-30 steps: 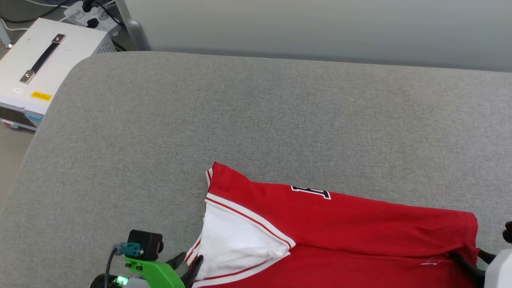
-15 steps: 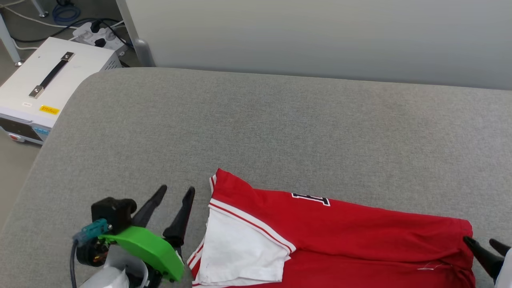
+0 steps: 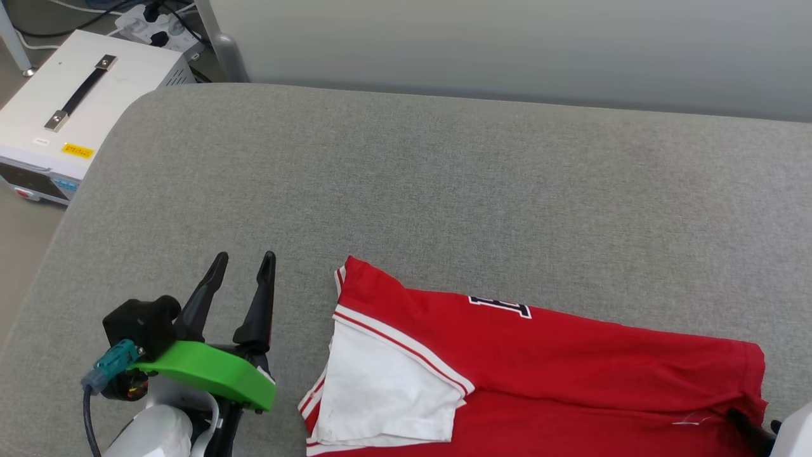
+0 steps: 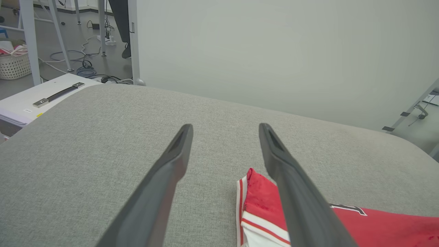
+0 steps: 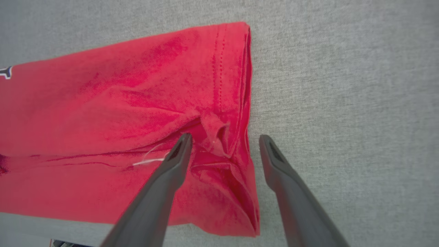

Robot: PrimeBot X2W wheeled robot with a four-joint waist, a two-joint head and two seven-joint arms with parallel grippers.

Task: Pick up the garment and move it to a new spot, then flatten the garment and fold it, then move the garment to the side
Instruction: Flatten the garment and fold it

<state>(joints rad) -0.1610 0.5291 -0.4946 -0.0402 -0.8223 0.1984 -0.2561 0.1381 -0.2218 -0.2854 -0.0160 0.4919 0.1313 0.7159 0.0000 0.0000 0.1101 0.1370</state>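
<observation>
The red garment (image 3: pixel 558 362) lies folded along the near edge of the grey padded table (image 3: pixel 406 190), its white sleeve (image 3: pixel 380 387) with striped trim turned up at the left end. A bit of black numeral (image 3: pixel 499 307) shows at the fold. My left gripper (image 3: pixel 244 259) stands open, left of the garment, nothing between its fingers; its own wrist view shows the garment's corner (image 4: pixel 257 195) beside the right finger. My right gripper (image 5: pixel 223 139) is open above the garment's right hem (image 5: pixel 236 103), the bunched cloth lying between and below its fingers, not pinched.
A white box with a black handle (image 3: pixel 76 108) stands on the floor off the table's left corner, with a power strip and cables (image 3: pixel 158 19) behind it. A pale wall panel (image 3: pixel 507 44) runs along the table's far edge. A laundry basket (image 4: pixel 13 65) sits far left.
My left gripper has let go of the sleeve, opened, and moved up and left off the garment. The right gripper has barely moved, staying at the garment's right hem. The head camera shifted slightly.
</observation>
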